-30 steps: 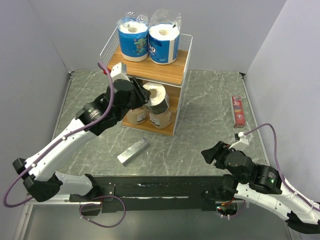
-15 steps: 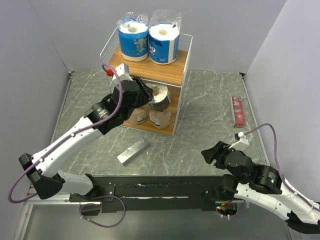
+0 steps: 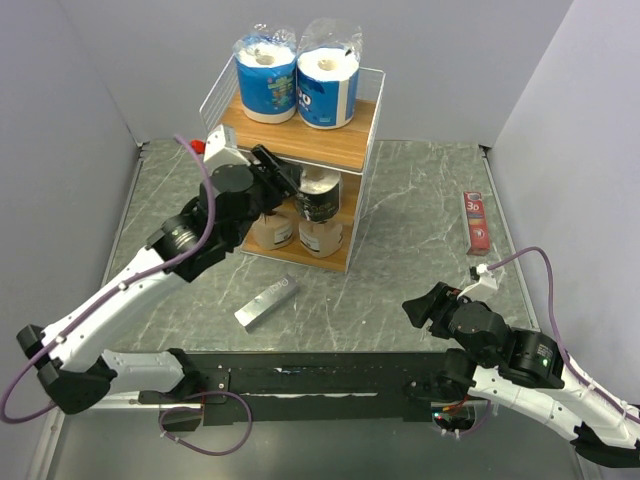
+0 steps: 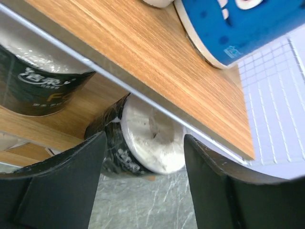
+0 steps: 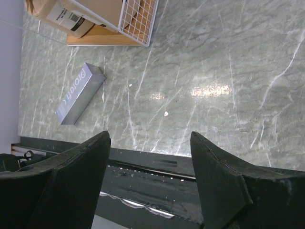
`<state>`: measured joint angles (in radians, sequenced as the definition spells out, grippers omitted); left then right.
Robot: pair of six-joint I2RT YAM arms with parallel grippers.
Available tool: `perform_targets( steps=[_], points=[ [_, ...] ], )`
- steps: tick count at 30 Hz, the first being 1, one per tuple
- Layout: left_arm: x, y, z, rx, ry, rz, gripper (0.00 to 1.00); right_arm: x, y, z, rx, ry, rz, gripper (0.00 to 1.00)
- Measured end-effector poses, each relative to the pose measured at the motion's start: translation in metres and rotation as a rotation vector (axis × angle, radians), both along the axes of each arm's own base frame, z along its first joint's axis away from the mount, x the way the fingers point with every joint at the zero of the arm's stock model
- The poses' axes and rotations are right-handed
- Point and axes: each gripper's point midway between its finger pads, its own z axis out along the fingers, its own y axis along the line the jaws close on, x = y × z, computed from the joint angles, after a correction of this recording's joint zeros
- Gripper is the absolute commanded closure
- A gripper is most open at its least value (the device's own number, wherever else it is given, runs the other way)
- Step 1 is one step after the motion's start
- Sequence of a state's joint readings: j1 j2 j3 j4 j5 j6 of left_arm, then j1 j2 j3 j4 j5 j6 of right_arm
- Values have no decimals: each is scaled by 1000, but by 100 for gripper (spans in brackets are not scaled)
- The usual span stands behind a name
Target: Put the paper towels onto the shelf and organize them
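While the left end effector [image 4: 144,140] stands spread, the black-wrapped roll [image 4: 155,148] sits just ahead, under the shelf [image 4: 157,57] top board.

Overhead camera looks down on the shelf [image 3: 322,140]; left wrist views it closely, right wrist catches its base corner.

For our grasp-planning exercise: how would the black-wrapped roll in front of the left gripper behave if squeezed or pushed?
The black-wrapped roll probably squashes: soft paper round a hollow core. Its shiny, wrinkled film looks slippery. Being cylindrical, it might roll if tipped.
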<state>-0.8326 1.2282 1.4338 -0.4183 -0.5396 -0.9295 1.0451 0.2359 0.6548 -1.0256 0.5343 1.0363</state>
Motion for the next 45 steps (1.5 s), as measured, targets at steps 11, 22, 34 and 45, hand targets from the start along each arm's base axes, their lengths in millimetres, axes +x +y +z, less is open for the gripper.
perform_targets(
  steps=[11, 22, 34, 45],
  points=[
    [-35, 12, 0, -17, -40, -117, 52, -1, -2, -1, -1, -1, -1, 23],
    [-47, -49, -45, 59, 33, -264, 53, -2, -4, 1, -7, -22, 16, 23],
    [-23, -44, -46, 77, -22, -137, 53, 0, 1, 7, -4, -47, 45, 22],
    [-4, -48, -54, 111, -42, -67, 52, -1, 3, 9, -7, -57, 63, 22]
  ],
)
